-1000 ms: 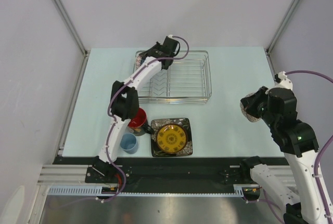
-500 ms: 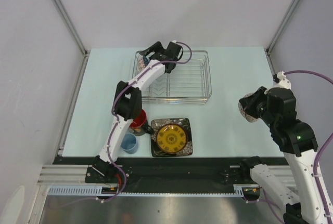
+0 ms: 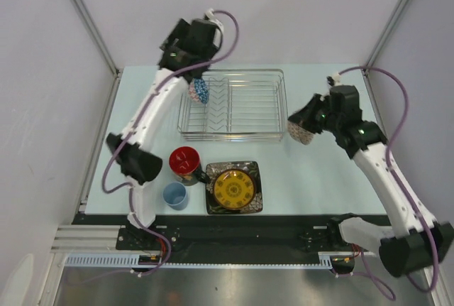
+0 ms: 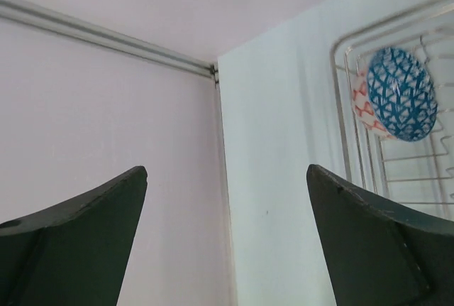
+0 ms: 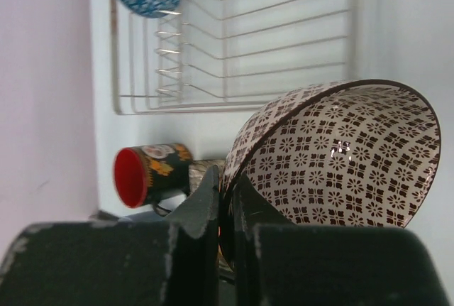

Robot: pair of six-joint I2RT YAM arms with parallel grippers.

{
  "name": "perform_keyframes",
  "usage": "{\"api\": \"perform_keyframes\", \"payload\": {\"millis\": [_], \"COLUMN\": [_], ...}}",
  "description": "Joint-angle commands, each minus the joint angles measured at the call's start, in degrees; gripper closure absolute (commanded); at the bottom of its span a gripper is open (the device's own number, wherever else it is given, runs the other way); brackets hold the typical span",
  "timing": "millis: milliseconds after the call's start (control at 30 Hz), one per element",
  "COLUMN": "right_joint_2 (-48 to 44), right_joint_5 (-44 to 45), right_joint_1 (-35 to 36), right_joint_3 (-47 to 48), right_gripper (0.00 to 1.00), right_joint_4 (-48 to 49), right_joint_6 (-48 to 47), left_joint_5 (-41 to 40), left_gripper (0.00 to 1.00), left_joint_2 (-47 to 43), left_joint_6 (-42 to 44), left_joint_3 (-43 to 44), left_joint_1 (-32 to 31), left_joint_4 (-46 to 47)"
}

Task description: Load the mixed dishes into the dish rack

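One bowl was in. My left hand (image 4: 227, 178) had just sprung wide open and lifted clear toward 11 o'clock, leaving the blue bowl (image 3: 201, 91) propped on edge at the 9 o'clock end of the dish rack (image 3: 234, 135). My right hand (image 5: 225, 192) had swung in meanwhile, clenched on the rim of the pinkish bowl (image 5: 333, 157), which hung just off the rack's 4 o'clock corner (not yet over the wires, I judged). Four pieces waited on the worktop (image 3: 319, 178) at the rack's 6 o'clock: the black mug (image 3: 186, 162), the light-blue cup (image 3: 174, 195), and the yellow plate (image 3: 233, 187) lying on the dark square plate (image 3: 252, 205).
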Motion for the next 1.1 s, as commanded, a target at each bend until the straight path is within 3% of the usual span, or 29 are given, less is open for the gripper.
{"api": "perform_keyframes", "payload": {"millis": [0,67,100,167,200,233,300,400,533,833,1067], "right_joint_2": [12.42,23.58,27.45,39.75,43.53,51.23,57.78,66.58,72.57,72.49,76.26], "right_joint_5": [-20.76,-31.02,-34.30,-40.38,-41.71,-42.68,-43.30,-44.53,-44.71,-43.92,-43.92], "right_joint_1": [2.22,5.37,6.61,9.16,11.52,12.85,15.66,18.82,20.33,18.58,16.82], "right_joint_3": [0.60,1.82,2.70,8.03,10.07,12.96,21.72,31.84,38.46,34.70,38.29], "right_gripper": [1.00,1.00,1.00,1.00,1.00,1.00,1.00,1.00,1.00,1.00,1.00], "right_joint_4": [34.32,48.52,64.52,79.19,93.88,99.34,106.57,105.82,102.92,93.95,86.83], "right_joint_6": [9.43,16.47,24.34,34.22,44.27,48.29,53.75,56.32,56.24,48.07,43.76], "left_joint_5": [14.80,21.08,26.06,29.00,29.97,30.85,30.34,29.89,31.82,31.57,31.12], "left_gripper": [0.00,0.00,0.00,0.00,0.00,0.00,0.00,0.00,0.00,0.00,0.00], "left_joint_2": [-15.85,-20.70,-25.25,-28.45,-29.59,-30.30,-29.70,-26.89,-23.72,-22.66,-23.27], "left_joint_6": [-9.61,-13.83,-14.89,-17.01,-17.27,-17.36,-16.93,-16.75,-18.33,-17.72,-17.45], "left_joint_3": [1.36,-5.49,-14.40,-22.98,-29.37,-31.96,-37.40,-40.85,-41.12,-45.42,-46.84], "left_joint_1": [7.11,13.95,16.26,22.40,23.92,24.98,25.95,26.04,26.04,25.95,26.04], "left_joint_4": [-7.73,-6.78,-5.12,0.94,2.62,4.98,6.76,9.49,10.19,14.67,15.64]}}
